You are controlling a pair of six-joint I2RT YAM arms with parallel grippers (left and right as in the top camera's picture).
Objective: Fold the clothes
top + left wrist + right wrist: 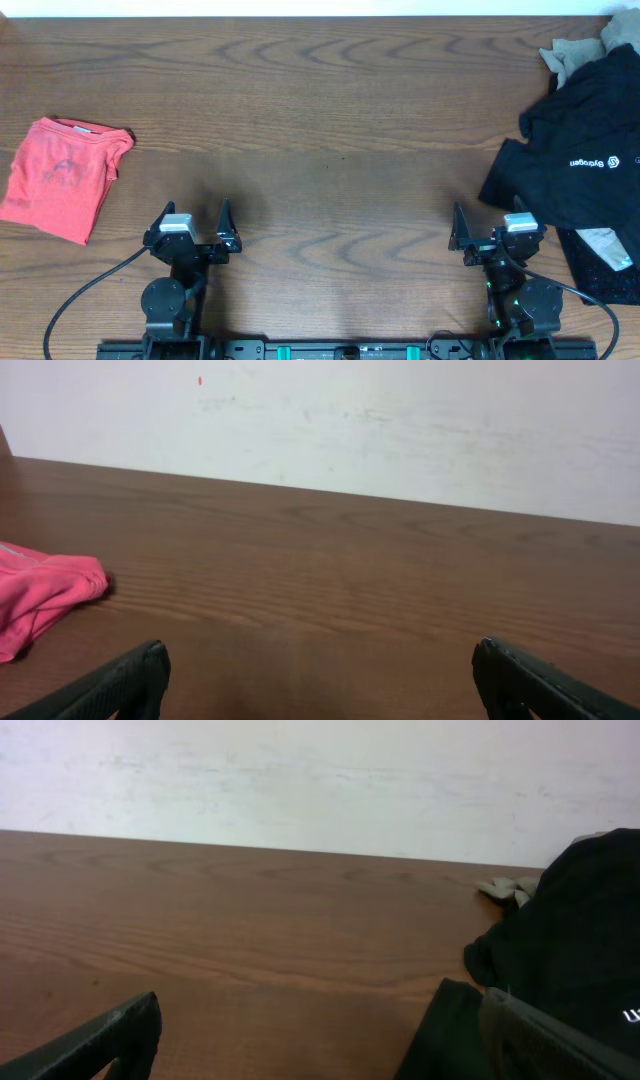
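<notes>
The wooden table (pixel 330 120) filled the overhead view, its grain running left to right, and a pale wall (pixel 400 420) stood behind its far edge in both wrist views.

The black shirt (pixel 580 130) was the largest garment. It lay unfolded and rumpled at the table's right edge, reaching from the far right corner down toward the near side. From the right wrist camera it rose as a dark heap (pixel 570 940) on the right.

The coral-red tee (pixel 60 175) lay at the left edge, well apart from the black shirt, in a compact, roughly rectangular shape. The left wrist camera caught its pink edge (pixel 40 595) low on the left.

The beige garment (pixel 578 55) was bunched at the far right corner, touching the black shirt's upper edge, and a small beige patch showed lower down amid the black fabric.

The left gripper (pixel 196 210) sat near the front edge, jaws spread wide with nothing but bare wood between them. The right gripper (pixel 490 215) sat likewise, jaws spread wide and holding nothing. Its outer finger (pixel 540 1040) was at the shirt's hem, but contact could not be determined.

Small white lettering (pixel 590 161) marked the black shirt.
</notes>
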